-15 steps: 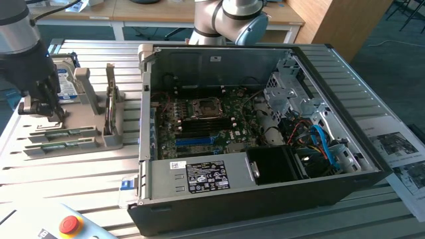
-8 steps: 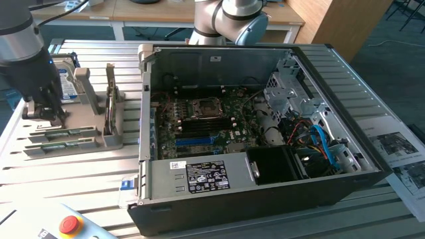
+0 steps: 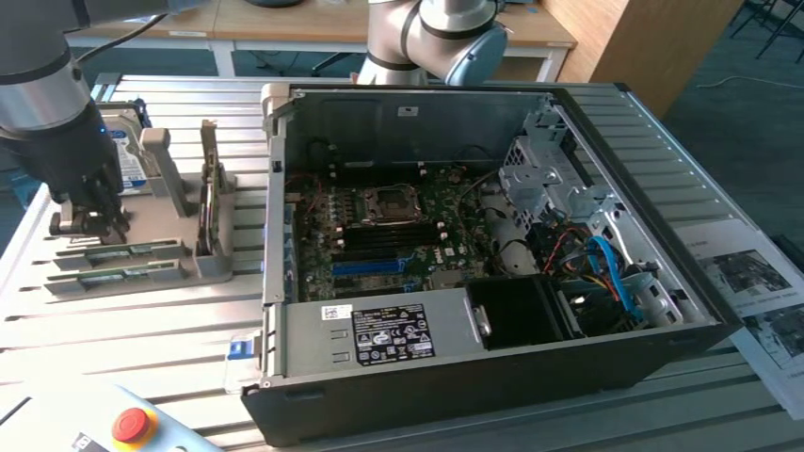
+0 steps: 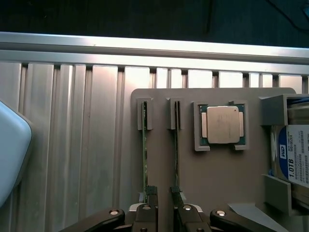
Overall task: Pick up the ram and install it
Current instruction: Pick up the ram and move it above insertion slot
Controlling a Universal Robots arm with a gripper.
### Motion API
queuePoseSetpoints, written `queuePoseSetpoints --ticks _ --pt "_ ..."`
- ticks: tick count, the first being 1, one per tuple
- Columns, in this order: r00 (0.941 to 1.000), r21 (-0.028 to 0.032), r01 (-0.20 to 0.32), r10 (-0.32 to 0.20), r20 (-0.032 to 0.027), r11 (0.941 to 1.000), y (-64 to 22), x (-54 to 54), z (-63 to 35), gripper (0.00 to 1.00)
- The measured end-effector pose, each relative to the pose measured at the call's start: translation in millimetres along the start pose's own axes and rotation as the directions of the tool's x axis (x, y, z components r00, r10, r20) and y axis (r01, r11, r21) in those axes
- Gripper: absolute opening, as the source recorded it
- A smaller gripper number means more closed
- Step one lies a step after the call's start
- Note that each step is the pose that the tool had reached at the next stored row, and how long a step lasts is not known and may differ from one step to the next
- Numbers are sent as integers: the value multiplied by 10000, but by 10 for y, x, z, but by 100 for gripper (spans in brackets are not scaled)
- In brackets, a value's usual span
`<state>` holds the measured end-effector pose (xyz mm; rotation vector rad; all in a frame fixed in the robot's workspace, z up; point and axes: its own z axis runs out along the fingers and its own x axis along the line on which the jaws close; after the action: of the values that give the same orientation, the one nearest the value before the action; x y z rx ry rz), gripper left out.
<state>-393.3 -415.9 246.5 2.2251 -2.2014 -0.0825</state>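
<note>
The gripper (image 3: 88, 221) hangs low at the exterior view's left, over the left end of a grey holder (image 3: 201, 268) that sits on the slatted bench (image 3: 126, 330) beside the open computer case (image 3: 415, 113). Both ram sticks (image 3: 120, 252) stand on edge in this holder, parallel and close together. Their long axis runs left to right in the exterior view, away from the fingers toward the case. In the wrist view the stick nearer the processor (image 4: 222, 124) is the inner ram stick (image 4: 176, 154), and the outer ram stick (image 4: 145, 154) lies just beside it. Each runs straight from its slot to the fingertips (image 4: 151, 195). The fingers are a narrow gap apart, one tip at the end of each stick, and they appear to grip nothing. I cannot tell which stick they are set to take. The hard drive (image 4: 294, 154) stands at the holder's far edge.
</note>
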Motion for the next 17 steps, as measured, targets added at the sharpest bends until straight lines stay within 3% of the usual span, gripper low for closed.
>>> queuePoseSetpoints --ticks 5,13,17 --pt "10000 0 -1 1 0 10000 1 4 0 24" --pt "10000 0 0 0 -1 10000 1 122 -4 24" --pt "10000 0 -1 1 0 10000 1 130 -4 24"
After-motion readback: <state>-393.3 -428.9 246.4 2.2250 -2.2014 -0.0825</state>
